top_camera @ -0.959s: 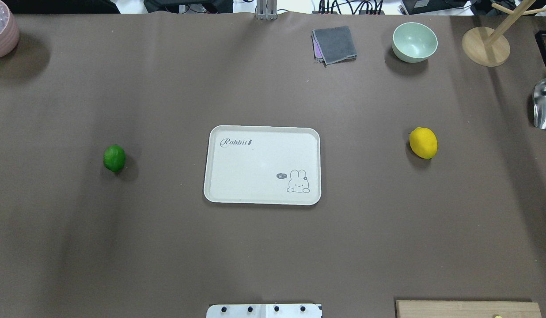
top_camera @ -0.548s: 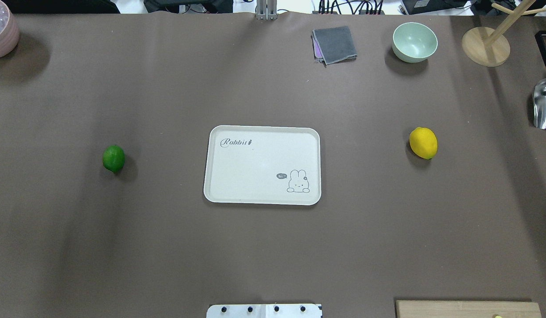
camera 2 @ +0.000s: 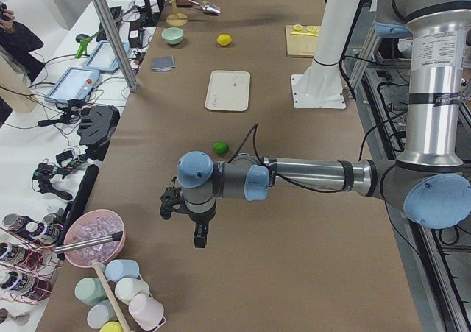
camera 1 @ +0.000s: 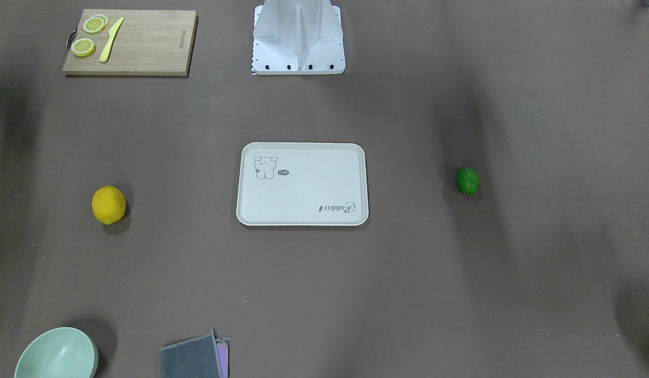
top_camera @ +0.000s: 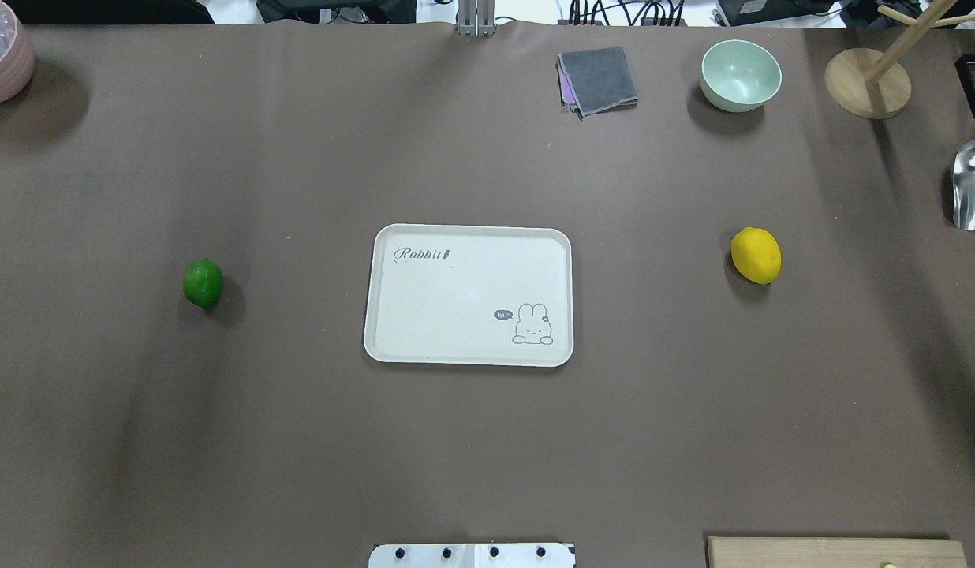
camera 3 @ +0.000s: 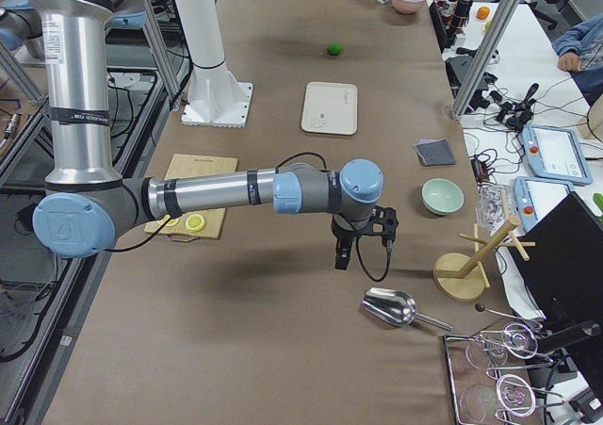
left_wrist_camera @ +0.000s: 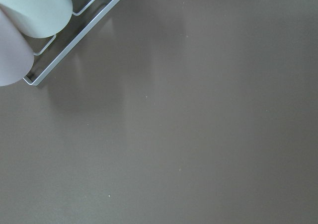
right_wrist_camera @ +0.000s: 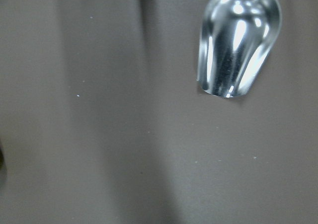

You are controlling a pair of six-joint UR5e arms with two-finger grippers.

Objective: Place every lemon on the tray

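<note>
The yellow lemon lies on the brown table to the right of the tray. The green lemon lies to the tray's left. Both are apart from the tray, which holds nothing. They also show in the front view: yellow lemon, green lemon, tray. My left gripper shows only in the exterior left view, hanging above the table well short of the green lemon. My right gripper shows only in the exterior right view, near the metal scoop. I cannot tell whether either is open or shut.
A mint bowl, a folded grey cloth, a wooden stand and a metal scoop sit at the far right. A pink bowl is at the far left. A cutting board with lemon slices is near the robot base.
The green lemon has shifted very slightly to the left. Nothing else on the table has moved.
</note>
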